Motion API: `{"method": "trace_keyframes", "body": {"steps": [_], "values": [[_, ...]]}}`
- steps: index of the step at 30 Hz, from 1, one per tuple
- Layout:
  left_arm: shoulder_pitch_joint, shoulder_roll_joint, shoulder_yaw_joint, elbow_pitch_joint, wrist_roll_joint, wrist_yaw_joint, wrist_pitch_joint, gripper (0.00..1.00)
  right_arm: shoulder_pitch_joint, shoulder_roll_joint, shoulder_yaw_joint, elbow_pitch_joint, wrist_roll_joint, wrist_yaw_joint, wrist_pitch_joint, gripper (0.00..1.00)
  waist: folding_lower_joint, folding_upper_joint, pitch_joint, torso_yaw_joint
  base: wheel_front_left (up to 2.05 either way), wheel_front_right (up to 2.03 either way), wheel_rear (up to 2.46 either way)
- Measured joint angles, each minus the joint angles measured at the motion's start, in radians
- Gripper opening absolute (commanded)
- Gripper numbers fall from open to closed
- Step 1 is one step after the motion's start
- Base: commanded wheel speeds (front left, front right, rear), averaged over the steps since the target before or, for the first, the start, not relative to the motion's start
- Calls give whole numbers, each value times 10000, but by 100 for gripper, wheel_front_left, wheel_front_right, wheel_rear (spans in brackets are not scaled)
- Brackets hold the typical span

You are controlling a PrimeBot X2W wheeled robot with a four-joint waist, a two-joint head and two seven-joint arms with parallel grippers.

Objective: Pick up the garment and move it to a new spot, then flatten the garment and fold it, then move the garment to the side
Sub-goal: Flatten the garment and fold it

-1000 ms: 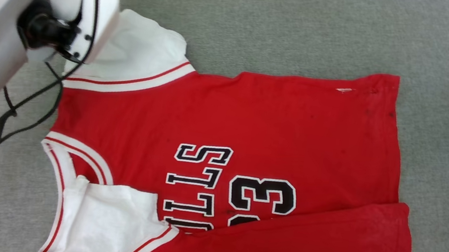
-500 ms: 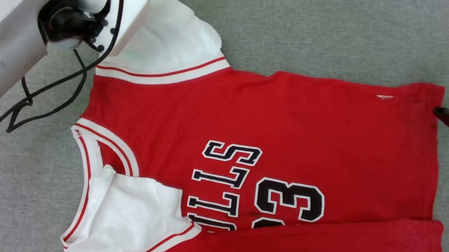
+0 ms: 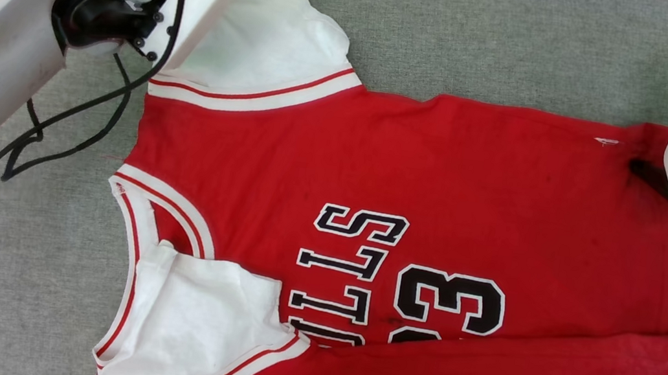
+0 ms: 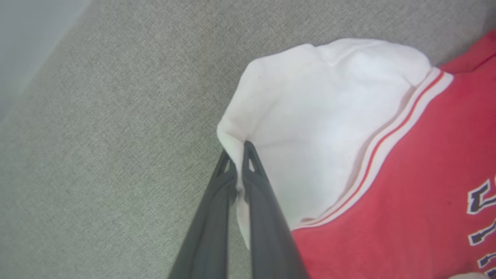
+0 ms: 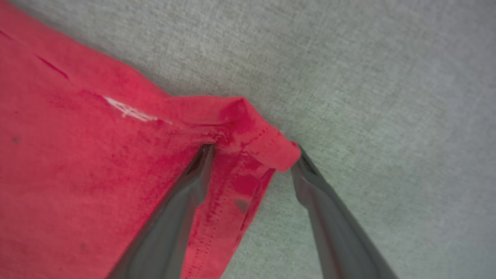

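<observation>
Garment (image 3: 413, 179) sleeve (image 4: 321, 116) is clamped by left gripper (image 4: 237, 155), hem corner (image 5: 267, 147) straddled by spread right gripper (image 5: 254, 151), prob for folding over.

Red garment (image 3: 440, 176), white sleeves (image 3: 263, 40), red-white striped trim (image 3: 248, 98), black lettering (image 3: 361, 224); grey surface (image 3: 492, 40).

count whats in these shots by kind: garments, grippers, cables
garment: 1
grippers: 2 (left gripper shut on the garment's white sleeve, right gripper open at its red hem corner)
black cable: 1
total: 4
</observation>
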Motion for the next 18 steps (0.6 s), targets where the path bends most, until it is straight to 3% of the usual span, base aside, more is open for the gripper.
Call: {"method": "trace_keyframes", "body": {"steps": [1, 2, 3, 12, 18], "values": [[0, 29, -17, -4, -6, 0, -19, 0, -11, -15, 44, 46, 130, -6, -79, 100, 0, 0, 10, -16, 0, 0, 0], [0, 48, -38, -4, -10, 0, -25, 0, -24, -31, 75, 75, 247, -8, -192, 41, 0, 0, 9, -35, 0, 0, 0], [0, 56, -59, 0, -12, 0, -38, 0, -24, -42, 119, 113, 297, -6, -387, 0, 0, 0, -11, -52, 0, 0, 0], [493, 343, -188, -272, -13, 0, -518, 0, 122, 77, 709, 424, 646, 21, -1739, 0, 1, 0, -875, -137, 0, 0, 0], [1470, 629, -232, -941, -29, 0, -840, 0, 903, -326, 1001, 387, 941, 21, -2587, 0, 1, 0, -1908, -73, 0, 0, 0]]}}
